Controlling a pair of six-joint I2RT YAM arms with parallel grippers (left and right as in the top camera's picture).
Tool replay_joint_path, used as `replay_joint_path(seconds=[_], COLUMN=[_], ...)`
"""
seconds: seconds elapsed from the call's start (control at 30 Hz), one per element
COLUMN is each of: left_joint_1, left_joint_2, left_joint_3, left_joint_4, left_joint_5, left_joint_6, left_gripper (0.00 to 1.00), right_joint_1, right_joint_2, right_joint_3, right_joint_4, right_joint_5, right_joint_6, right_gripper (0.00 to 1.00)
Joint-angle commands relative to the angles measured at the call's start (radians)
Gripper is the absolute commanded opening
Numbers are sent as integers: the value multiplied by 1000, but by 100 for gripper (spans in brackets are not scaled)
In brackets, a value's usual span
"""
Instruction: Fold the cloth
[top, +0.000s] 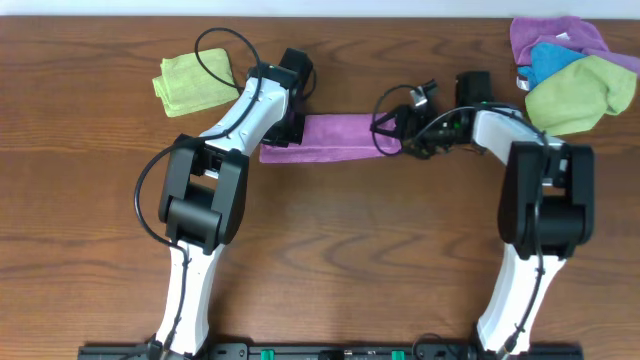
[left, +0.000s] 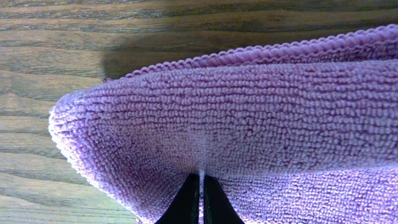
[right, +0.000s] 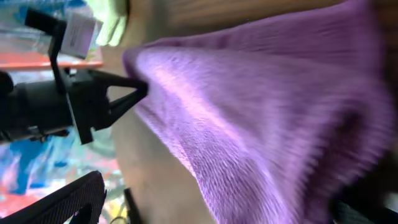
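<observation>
The magenta-purple cloth (top: 335, 136) is stretched as a narrow folded band between my two grippers at the back middle of the table. My left gripper (top: 291, 130) is shut on its left end; in the left wrist view the black fingertips (left: 200, 183) pinch the terry fabric (left: 249, 118). My right gripper (top: 393, 131) is open at the right end. In the blurred right wrist view the cloth (right: 261, 118) fills most of the frame, and the left gripper (right: 138, 92) pinches its far corner. No white tag shows on this cloth.
A lime-green cloth (top: 190, 82) lies at the back left. A pile of cloths sits at the back right: lavender-purple (top: 550, 33), blue (top: 553, 58) and lime-green (top: 582, 92). Black cables loop above both wrists.
</observation>
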Motion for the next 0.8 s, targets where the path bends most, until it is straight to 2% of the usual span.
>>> replay_joint_path(seconds=[0.0,0.17,0.4,0.77], left_joint_1=[9,9,9,9], left_joint_2=[23,23,23,23], left_joint_3=[-2,-2,-2,-2], left_joint_4=[3,2,2,2], left_joint_5=[4,4,4,4], left_joint_6=[18,18,22,22], left_gripper=[6,6,6,6], right_joint_1=[53,69,38,6], right_joint_2=[99,99,99,99], right_joint_3=[-51,-51,-51,-51], right_joint_4=[-1,37,36,108], right_joint_5=[158,163,262,310], right_joint_6=[29,51,61,96], right_gripper=[99,91,91,90])
